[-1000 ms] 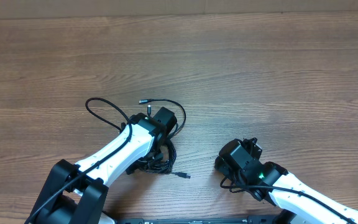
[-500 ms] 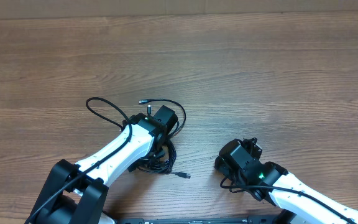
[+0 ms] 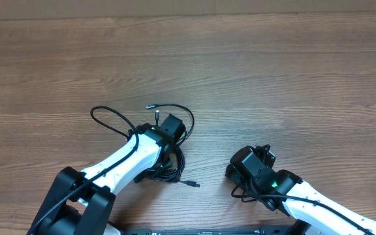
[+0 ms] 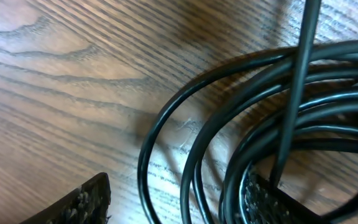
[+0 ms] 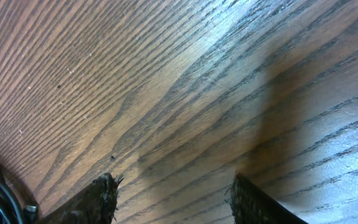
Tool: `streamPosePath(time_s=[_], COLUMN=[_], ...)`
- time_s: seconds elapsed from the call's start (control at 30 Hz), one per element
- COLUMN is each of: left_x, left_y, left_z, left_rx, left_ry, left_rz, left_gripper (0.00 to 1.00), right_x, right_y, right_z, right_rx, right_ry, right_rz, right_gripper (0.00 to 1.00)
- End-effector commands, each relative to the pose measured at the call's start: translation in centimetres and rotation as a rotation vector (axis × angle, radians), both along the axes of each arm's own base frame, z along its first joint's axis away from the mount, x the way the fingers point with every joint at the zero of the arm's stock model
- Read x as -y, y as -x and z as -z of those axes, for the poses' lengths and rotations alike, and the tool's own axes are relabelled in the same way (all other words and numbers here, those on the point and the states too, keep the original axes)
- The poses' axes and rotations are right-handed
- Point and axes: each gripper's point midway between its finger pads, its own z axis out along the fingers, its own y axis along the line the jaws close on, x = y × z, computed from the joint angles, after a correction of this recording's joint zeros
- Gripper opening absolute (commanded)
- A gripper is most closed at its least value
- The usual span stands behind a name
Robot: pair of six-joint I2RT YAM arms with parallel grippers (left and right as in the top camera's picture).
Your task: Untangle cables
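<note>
Right above the cables (image 3: 173,168) piled on the table (image 3: 273,78), the left gripper (image 4: 179,199) hangs with jaws apart around some loops, ready to grab, while the right gripper (image 5: 173,199), off to the side of the pile, is spread and empty.

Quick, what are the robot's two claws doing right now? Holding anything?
Left gripper: open, with loops of the cables between its fingers, not pinched.
Right gripper: open, holding nothing, just above the table.

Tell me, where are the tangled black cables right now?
In the overhead view the cables lie bunched on the wooden table, left of centre near the front edge, under the left gripper.
</note>
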Motion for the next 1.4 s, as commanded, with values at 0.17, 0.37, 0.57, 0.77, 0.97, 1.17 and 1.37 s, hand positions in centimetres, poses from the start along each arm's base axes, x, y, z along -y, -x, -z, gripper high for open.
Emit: streamPosePath(time_s=[0.17,0.37,0.57,0.77,0.97,1.17,1.37], left_x=[1.3,2.4,2.3,1.9,1.7,2.7,3.3], left_y=[-0.7,-1.3,-1.5,0.0,0.2,-2.0,-3.6], left_z=[0.8,1.0,1.7,4.0,4.2,-0.5,-7.0], left_rx=[0.022,0.037,0.064,0.059,0.054,0.028,0.016], left_ry=[0.078,0.126,0.130,0.156,0.160,0.162,0.184], left_rz=[0.011,0.042,0.043,0.035,0.030,-0.012,-0.168], left_gripper=[0.70,0.70,0.47,0.28,0.04,0.04,0.04], right_x=[0.0,0.0,0.0,0.0,-1.1,-6.2,-11.6], right_y=[-0.4,-0.4,-0.4,-0.4,0.5,2.7,4.4], right_z=[-0.3,-0.3,-0.2,-0.2,-0.2,-3.0,-11.2], right_rx=[0.016,0.016,0.016,0.015,-0.034,-0.047,0.122], right_ry=[0.005,0.005,0.006,0.006,-0.049,-0.280,-0.636], right_rz=[0.003,0.003,0.003,0.002,-0.041,-0.372,-0.706], right_gripper=[0.58,0.58,0.58,0.58,0.57,0.66,0.67])
